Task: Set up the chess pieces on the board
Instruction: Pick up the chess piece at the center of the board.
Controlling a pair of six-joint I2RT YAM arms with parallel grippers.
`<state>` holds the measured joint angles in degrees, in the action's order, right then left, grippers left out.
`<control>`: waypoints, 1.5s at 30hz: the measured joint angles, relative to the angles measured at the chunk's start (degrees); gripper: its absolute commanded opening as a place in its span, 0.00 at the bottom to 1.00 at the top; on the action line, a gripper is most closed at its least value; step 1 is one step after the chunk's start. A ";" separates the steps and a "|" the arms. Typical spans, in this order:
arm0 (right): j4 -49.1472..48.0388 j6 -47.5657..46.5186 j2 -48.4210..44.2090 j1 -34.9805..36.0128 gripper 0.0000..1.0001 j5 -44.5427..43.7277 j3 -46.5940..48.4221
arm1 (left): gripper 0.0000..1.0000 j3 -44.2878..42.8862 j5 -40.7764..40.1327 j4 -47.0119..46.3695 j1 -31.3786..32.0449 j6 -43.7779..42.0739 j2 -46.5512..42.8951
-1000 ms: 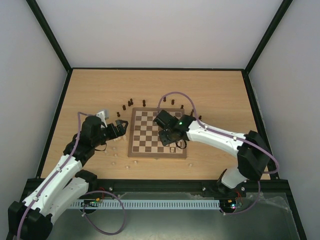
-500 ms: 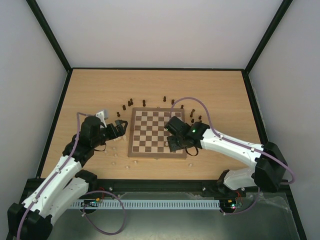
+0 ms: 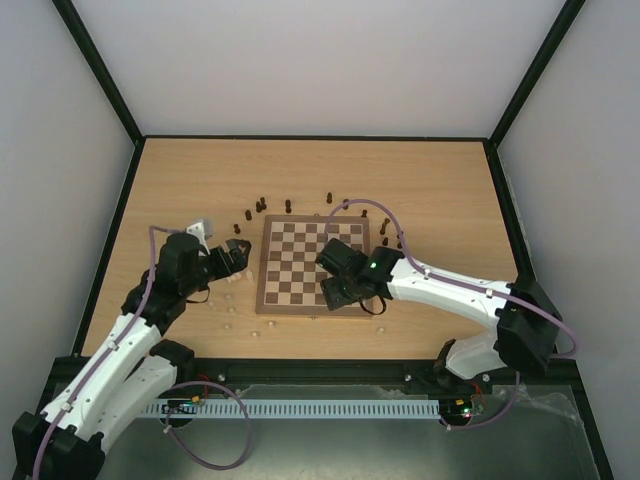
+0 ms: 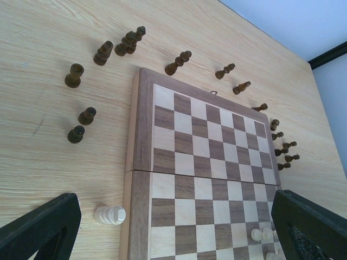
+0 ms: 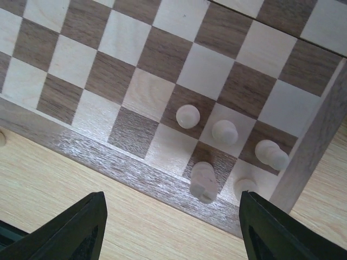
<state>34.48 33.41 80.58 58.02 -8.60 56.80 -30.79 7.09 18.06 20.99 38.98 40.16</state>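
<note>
Two grippers gape empty: my right gripper over the board corner, my left gripper low beside it. One cream piece shows blurred.

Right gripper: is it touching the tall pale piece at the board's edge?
Apart. Right wrist view: the right gripper is open, with board showing between each finger and the tall pale piece.
</note>
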 measured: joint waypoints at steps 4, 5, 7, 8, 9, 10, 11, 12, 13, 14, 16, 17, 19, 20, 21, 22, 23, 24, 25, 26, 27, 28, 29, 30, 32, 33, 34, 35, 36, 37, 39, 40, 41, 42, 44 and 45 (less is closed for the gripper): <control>-0.46 -0.46 1.05 0.48 0.65 0.61 1.51 | 1.00 -0.13 -0.74 0.50 0.00 0.02 -0.42; -0.61 -0.59 1.53 0.85 0.65 0.72 2.08 | 1.00 -0.13 -0.87 0.57 0.00 0.02 -0.48; -1.07 -0.85 2.97 1.99 0.64 1.05 3.63 | 0.99 -0.15 -1.18 0.66 0.00 0.04 -0.57; -1.40 -1.01 3.80 2.49 0.64 1.27 4.35 | 1.00 -0.20 -1.27 0.79 0.00 0.04 -0.61; -1.62 -1.11 4.68 2.97 0.63 1.42 5.07 | 1.00 -0.28 -1.33 0.92 0.00 0.07 -0.66; -1.77 -1.20 5.79 3.48 0.63 1.60 5.99 | 1.00 -0.44 -1.40 1.09 0.00 0.07 -0.76; -2.01 -1.29 6.84 3.78 0.63 1.77 6.75 | 0.99 -0.66 -1.44 1.33 0.00 0.09 -0.92; -2.23 -1.40 8.00 4.02 0.63 1.95 7.58 | 1.00 -1.14 -1.57 1.86 0.00 0.09 -1.11; -2.43 -1.49 8.72 4.17 0.63 2.05 8.11 | 1.00 -1.53 -1.64 2.10 0.00 0.09 -1.36; -2.51 -1.62 9.66 4.33 0.63 2.16 8.83 | 1.00 -1.97 -1.73 2.43 0.00 0.09 -1.64; -2.69 -1.97 11.04 4.48 0.63 2.27 10.14 | 0.99 -3.08 -1.99 3.19 0.00 0.09 -2.64; -2.75 -2.16 11.61 4.55 0.62 2.36 10.80 | 1.00 -3.63 -2.08 3.58 0.00 0.09 -3.13; -2.69 -2.47 12.72 4.55 0.62 2.45 12.33 | 1.00 -5.07 -2.23 4.57 0.00 0.13 -4.31; -2.73 -2.60 13.38 4.55 0.62 2.56 13.27 | 0.99 -5.86 -2.25 5.01 0.00 0.17 -5.01; -2.84 -2.78 13.99 4.55 0.62 2.73 14.05 | 0.99 -6.49 -2.25 5.38 0.00 0.17 -5.60; -2.93 -2.89 14.49 4.57 0.62 2.91 14.67 | 1.00 -7.15 -2.27 5.95 0.00 0.20 -6.23; -2.99 -3.02 15.12 4.59 0.62 3.10 15.39 | 0.99 -7.96 -2.40 6.71 0.00 0.24 -6.88; -3.04 -3.19 15.56 4.63 0.62 3.28 15.85 | 0.99 -8.70 -2.51 7.32 0.00 0.24 -7.43; -3.13 -3.28 16.00 4.68 0.62 3.45 16.28 | 0.99 -9.31 -2.67 7.74 0.00 0.22 -8.00; -3.13 -3.41 16.26 4.72 0.62 3.58 16.59 | 0.99 -10.10 -2.82 8.39 0.00 0.22 -8.61; -3.13 -3.45 16.46 4.79 0.61 3.69 16.85 | 0.99 -10.64 -2.93 8.72 0.00 0.22 -9.01; -3.15 -3.52 16.68 4.90 0.61 3.85 17.11 | 0.99 -11.04 -3.08 8.96 0.00 0.22 -9.27; -3.06 -3.61 16.90 5.01 0.61 4.04 17.46 | 0.99 -11.43 -3.15 9.42 0.00 0.22 -9.51; -3.15 -3.67 17.27 5.14 0.60 4.26 17.97 | 1.00 -11.61 -3.17 9.81 0.00 0.24 -9.64; -3.13 -3.89 18.08 5.49 0.59 4.52 19.04 | 1.00 -11.63 -3.17 10.32 0.00 0.26 -9.77; -3.06 -3.93 18.80 5.77 0.59 4.63 19.98 | 1.00 -11.65 -3.15 10.78 0.00 0.26 -9.79; -3.08 -4.07 19.71 6.05 0.58 4.76 21.05 | 1.00 -11.69 -3.15 11.13 0.00 0.31 -9.84; -3.15 -4.20 20.50 6.32 0.58 4.94 21.88 | 1.00 -11.80 -3.13 11.41 0.00 0.33 -9.92; -3.13 -4.33 21.40 6.62 0.58 5.14 22.82 | 0.99 -12.37 -3.08 12.20 0.00 0.46 -10.19; -3.10 -4.48 22.34 6.95 0.58 5.29 23.69 | 1.00 -13.11 -3.08 12.72 0.00 0.50 -10.43; -3.13 -4.74 24.55 7.54 0.58 5.64 25.73 | 0.99 -15.26 -3.08 13.46 0.00 0.52 -10.93; -3.08 -4.87 25.70 7.82 0.57 5.75 26.75 | 1.00 -16.57 -3.10 13.70 0.00 0.50 -11.30; -3.06 -4.96 26.99 8.11 0.57 5.88 27.91 | 1.00 -17.92 -3.10 13.99 0.00 0.50 -11.67; -3.06 -5.03 28.00 8.39 0.57 6.05 28.79 | 0.99 -19.52 -3.13 14.27 0.00 0.50 -12.00; -3.08 -5.22 29.94 8.81 0.57 6.60 30.64 | 1.00 -22.84 -3.17 14.49 0.00 0.48 -12.72; -3.06 -5.38 30.80 9.01 0.57 6.93 31.50 | 1.00 -24.20 -3.17 14.49 0.00 0.48 -13.11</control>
<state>31.42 28.03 111.37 67.02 -1.67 88.29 -54.98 3.92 32.56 20.99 39.46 27.05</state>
